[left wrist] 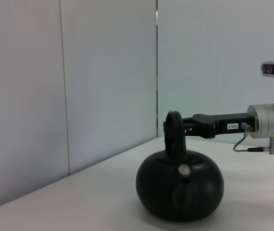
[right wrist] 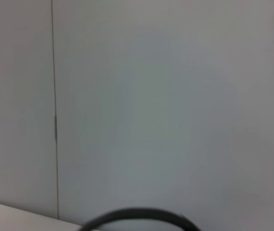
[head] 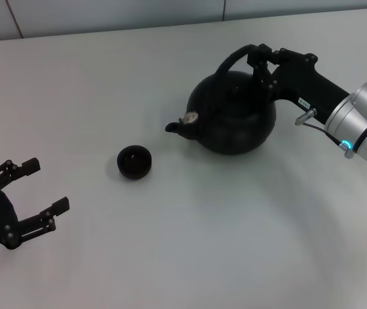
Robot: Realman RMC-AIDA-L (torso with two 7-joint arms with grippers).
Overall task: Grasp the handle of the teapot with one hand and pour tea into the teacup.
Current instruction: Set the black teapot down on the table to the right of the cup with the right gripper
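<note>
— Pale grey wall panels stand behind a plain white desk [head: 190, 257], don't they?

— Yes, and on that desk sits the large round matte black teapot [head: 235, 119], upright, its short curved spout [head: 174, 128] aimed toward the robot's left side. A small pale round piece [head: 189, 118] shows near the spout.

— Where is the right gripper [head: 261, 62]?

— At the top of the teapot, reaching in from the robot's right. Its black fingers [head: 259, 56] are at the thick black arched bail handle [head: 230, 63], at the end of the arch away from the spout. In the left wrist view the same gripper [left wrist: 175, 129] meets the handle [left wrist: 174, 131] above the pot body [left wrist: 180, 187], and the fingers look closed around the bail.

— And the cup?

— The tiny round black handleless teacup [head: 135, 161] stands on the desk beyond the spout tip, near it but not touching, well apart from the right fingers.

— The left gripper [head: 40, 187]?

— Low over the desk on the robot's left, with its two black fingers [head: 28, 166] spread wide and nothing between them. The teacup lies off past those fingertips, toward the teapot, clear of them.

— What does the right wrist view give?

— Mostly wall, plus a dark curved sliver [right wrist: 142, 216] at the edge; I cannot tell which part that is.
</note>
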